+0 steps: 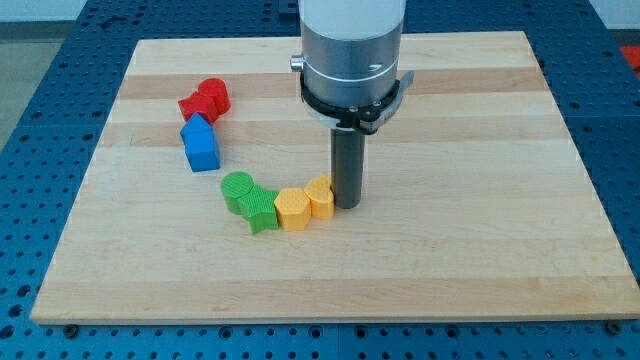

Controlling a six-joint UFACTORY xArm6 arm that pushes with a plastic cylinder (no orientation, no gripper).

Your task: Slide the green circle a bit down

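Observation:
The green circle (236,189) sits left of the board's middle, touching a second green block (260,208) at its lower right. A yellow hexagon-like block (293,210) and another yellow block (320,197) continue the row to the right. My tip (347,205) stands right beside the right yellow block, at the far end of the row from the green circle. The rod hangs from the large grey arm end (352,55).
A blue house-shaped block (200,145) lies up and left of the green circle. Two red blocks (205,100) lie above it. The wooden board (480,250) rests on a blue perforated table.

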